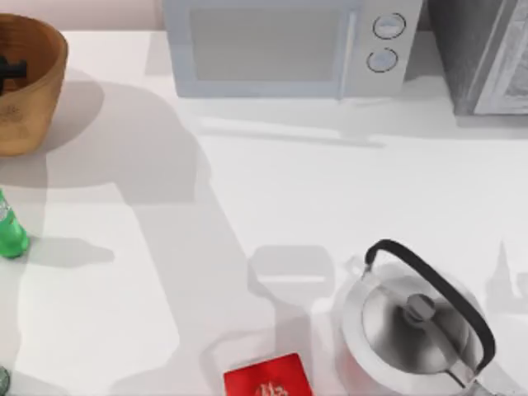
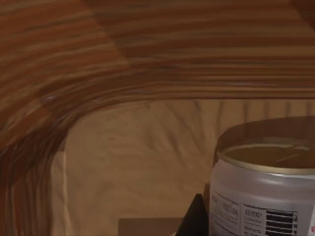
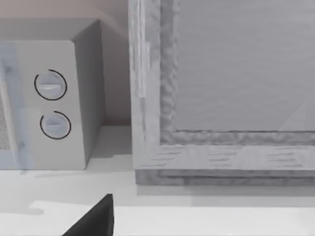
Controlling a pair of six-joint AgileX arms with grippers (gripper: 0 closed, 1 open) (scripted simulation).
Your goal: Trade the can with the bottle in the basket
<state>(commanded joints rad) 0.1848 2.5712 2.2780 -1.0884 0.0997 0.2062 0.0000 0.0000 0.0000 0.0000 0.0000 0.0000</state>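
Observation:
The brown wooden basket (image 1: 37, 91) stands at the table's far left corner. My left gripper (image 1: 10, 71) shows as a dark shape reaching down inside it. In the left wrist view the white can (image 2: 263, 196) with a dull gold top stands close up against the basket's inner wall (image 2: 147, 54), and a dark part of the left gripper (image 2: 194, 221) sits right beside the can. The green bottle (image 1: 10, 235) stands upright on the table at the left edge, in front of the basket. A dark tip of my right gripper (image 3: 93, 219) hangs low over the table.
A microwave (image 1: 280, 45) and a grey cabinet (image 1: 487, 54) line the back. A steel kettle (image 1: 421, 330) with a black handle stands front right, a flat red box (image 1: 268, 378) lies front centre, and a dark round thing (image 1: 2, 379) sits front left.

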